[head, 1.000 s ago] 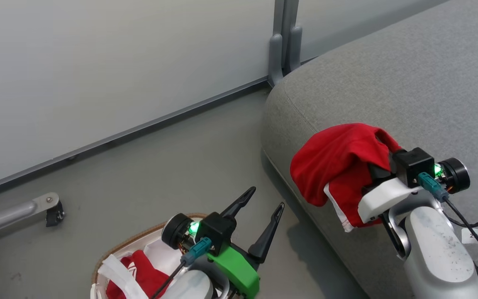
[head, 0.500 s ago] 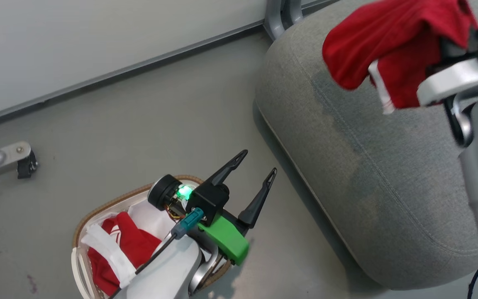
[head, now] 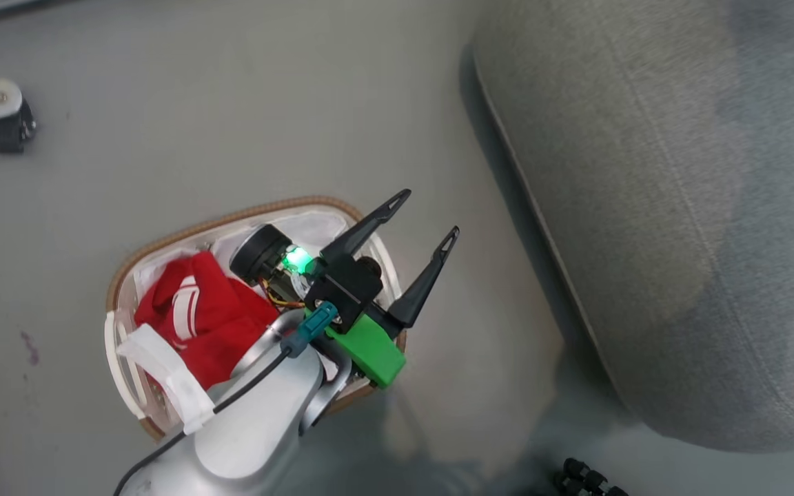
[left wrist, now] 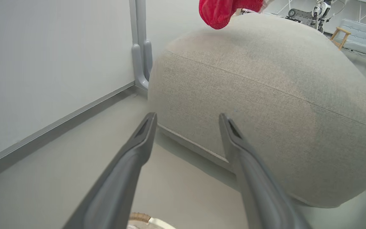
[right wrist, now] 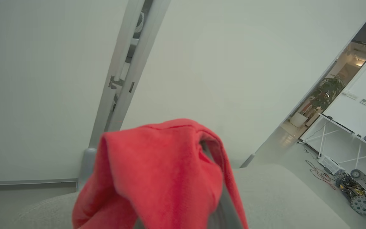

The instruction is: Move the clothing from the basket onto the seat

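The robot's left gripper (head: 428,215) hangs with its two dark fingers spread wide and nothing between them. Under the roots of those fingers, and behind them, sits the basket (head: 163,238) on the grey floor. A heap of striped red clothing (head: 211,324) lies inside it, well back from the fingertips, with the white liner (head: 314,224) showing around it. Ahead of the tips and apart from them, across a strip of bare floor, rises the rounded corner of the seat (head: 679,207).

In the left wrist view the seat's stitched seam runs beyond both fingers, and a red garment (left wrist: 227,11) hangs high above the tips, over the cushion's top. A sliver of the basket's brown rim shows low between the finger roots.

In the right wrist view the same red garment is draped over the right gripper (right wrist: 221,210), hiding most of its fingers; the jaws are closed beneath the cloth, which they carry. The seat's top lies below and beyond them, with a pale wall panel (right wrist: 233,63) behind.
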Available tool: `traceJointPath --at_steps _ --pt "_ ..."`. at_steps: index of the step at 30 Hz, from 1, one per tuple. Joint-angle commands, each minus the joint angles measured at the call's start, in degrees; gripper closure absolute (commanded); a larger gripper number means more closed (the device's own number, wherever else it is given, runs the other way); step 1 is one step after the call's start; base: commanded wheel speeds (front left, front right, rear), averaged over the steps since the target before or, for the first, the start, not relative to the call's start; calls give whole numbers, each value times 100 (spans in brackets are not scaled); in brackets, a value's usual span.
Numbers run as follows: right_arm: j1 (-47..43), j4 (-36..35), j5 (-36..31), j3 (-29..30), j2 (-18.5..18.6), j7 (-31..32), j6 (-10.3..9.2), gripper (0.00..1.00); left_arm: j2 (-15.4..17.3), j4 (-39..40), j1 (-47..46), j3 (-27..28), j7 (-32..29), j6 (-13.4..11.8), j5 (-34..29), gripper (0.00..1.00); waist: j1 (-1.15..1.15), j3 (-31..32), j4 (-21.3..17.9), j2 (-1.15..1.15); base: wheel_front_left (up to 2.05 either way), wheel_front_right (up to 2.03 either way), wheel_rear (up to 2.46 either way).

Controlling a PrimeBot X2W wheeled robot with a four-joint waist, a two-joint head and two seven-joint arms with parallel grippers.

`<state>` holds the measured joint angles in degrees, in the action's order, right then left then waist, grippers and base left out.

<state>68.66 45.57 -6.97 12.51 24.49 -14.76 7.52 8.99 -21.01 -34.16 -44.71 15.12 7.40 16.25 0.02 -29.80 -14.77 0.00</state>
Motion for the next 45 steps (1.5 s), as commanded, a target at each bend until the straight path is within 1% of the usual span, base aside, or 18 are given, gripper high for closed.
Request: traceJointPath --at_steps 1,5,8,11,12,13,14,15,20,23,29,34,40,45 --pt "-25 162 -87 128 21 -30 -6 100 62 7 -145 30 4 1 -86 0 -2 -655 398 0 0 0 0" --pt "-260 503 -191 602 -99 -46 -6 100 111 -5 -195 77 4 -40 -124 0 -2 -862 360 0 0 0 0" --pt "-572 620 -377 730 -271 -48 -6 100 140 -49 -210 64 5 -40 -138 0 -2 -905 310 0 0 0 0" --pt "-857 569 -454 884 -413 -49 -6 100 177 -85 -188 73 5 -54 -136 0 -2 -889 232 0 0 0 0" --pt "-948 551 -456 910 -466 -50 -6 94 186 -93 -177 78 5 -60 -130 0 -2 -875 207 0 0 0 0" --pt "-1061 519 -469 938 -521 -50 -6 68 198 -106 -161 80 5 -61 -121 0 -2 -852 175 0 0 0 0" --pt "-1141 476 -476 942 -564 -50 -6 57 210 -123 -149 79 4 -63 -114 0 -2 -829 151 0 0 0 0" --pt "-1233 408 -442 959 -627 -50 -6 0 219 -141 -131 80 5 -65 -99 0 -2 -798 125 0 0 0 0" --pt "-1806 -33 -331 898 -785 -51 -6 0 196 -215 -24 89 5 -63 -30 0 -2 -562 48 0 0 0 0" --pt "-2221 -278 -178 755 -864 -51 -6 0 167 -231 63 118 4 -59 18 0 -2 -359 42 0 0 0 0" --pt "-3054 -692 24 476 -811 -51 -6 0 85 -214 306 273 4 -58 123 0 -2 142 81 0 0 0 0" --pt "-3495 -905 119 210 -723 -51 -6 0 -20 -187 583 492 5 -64 222 0 -2 625 149 0 0 0 0" --pt "-3679 -1143 206 -17 -632 -51 -6 0 -198 -139 964 827 4 -52 308 0 -2 1263 374 0 0 0 0" --pt "-3712 -1324 278 -205 -706 -51 -6 0 -340 -115 1346 1228 5 -63 320 0 -2 1763 673 0 0 0 0"
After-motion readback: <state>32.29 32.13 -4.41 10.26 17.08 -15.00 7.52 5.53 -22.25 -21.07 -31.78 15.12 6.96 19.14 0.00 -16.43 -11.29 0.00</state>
